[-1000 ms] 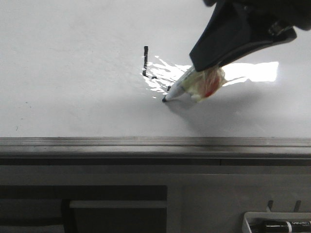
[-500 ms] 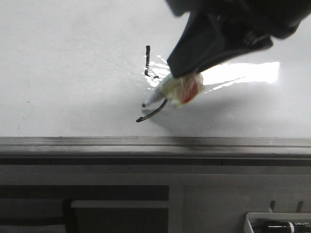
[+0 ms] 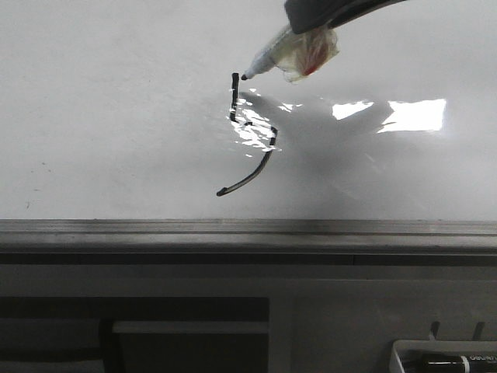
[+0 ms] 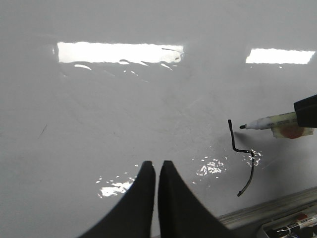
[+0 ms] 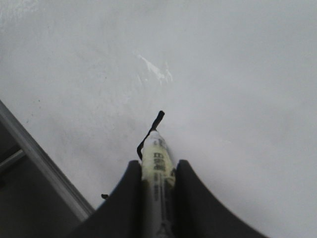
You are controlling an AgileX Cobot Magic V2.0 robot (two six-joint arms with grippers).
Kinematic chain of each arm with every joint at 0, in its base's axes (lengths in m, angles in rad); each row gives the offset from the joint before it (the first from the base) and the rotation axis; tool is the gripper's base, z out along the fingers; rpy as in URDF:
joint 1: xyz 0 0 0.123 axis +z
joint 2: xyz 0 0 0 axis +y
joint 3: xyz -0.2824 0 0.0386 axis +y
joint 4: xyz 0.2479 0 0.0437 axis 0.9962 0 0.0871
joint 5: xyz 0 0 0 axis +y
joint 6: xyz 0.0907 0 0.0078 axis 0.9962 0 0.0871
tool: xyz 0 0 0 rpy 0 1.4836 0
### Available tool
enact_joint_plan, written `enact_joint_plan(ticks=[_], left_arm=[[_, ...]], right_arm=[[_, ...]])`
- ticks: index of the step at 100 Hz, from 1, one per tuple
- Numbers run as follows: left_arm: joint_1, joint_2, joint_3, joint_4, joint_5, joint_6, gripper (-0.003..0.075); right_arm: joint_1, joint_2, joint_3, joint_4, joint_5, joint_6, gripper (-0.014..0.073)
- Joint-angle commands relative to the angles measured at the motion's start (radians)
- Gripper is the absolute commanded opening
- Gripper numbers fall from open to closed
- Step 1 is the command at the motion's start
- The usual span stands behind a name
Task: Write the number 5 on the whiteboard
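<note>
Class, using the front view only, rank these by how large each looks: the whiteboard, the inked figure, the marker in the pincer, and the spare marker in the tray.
1. whiteboard, by far the largest.
2. inked figure.
3. marker in the right pincer; partly hidden and raised toward the camera, so its rank is unsure.
4. spare marker, cut off by the picture edge.

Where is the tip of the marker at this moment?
In the front view, the marker, held by the right gripper, has its tip right of the top of the number 5, toward the far side of the whiteboard.
</note>
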Motion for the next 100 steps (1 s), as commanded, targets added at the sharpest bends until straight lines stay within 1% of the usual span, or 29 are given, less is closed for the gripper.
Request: enact_joint_plan(ticks=[1, 40, 59, 100], left_arm=[[0.003, 0.007, -0.025, -0.021, -0.076, -0.009, -0.002], [0.003, 0.007, -0.025, -0.021, -0.076, -0.009, -0.002], [0.003, 0.007, -0.025, -0.021, -0.076, -0.009, -0.002], [0.003, 0.007, -0.025, -0.021, -0.076, -0.009, -0.002]], right_arm=[[-0.007, -0.009, -0.032, -0.013, -0.109, -0.015, -0.004], [-0.008, 0.044, -0.032, -0.013, -0.112, -0.015, -0.004], [-0.035, 0.045, -0.032, -0.013, -0.1, -0.013, -0.004], [-0.103, 0.04, -0.032, -0.013, 0.021, 0.018, -0.004]])
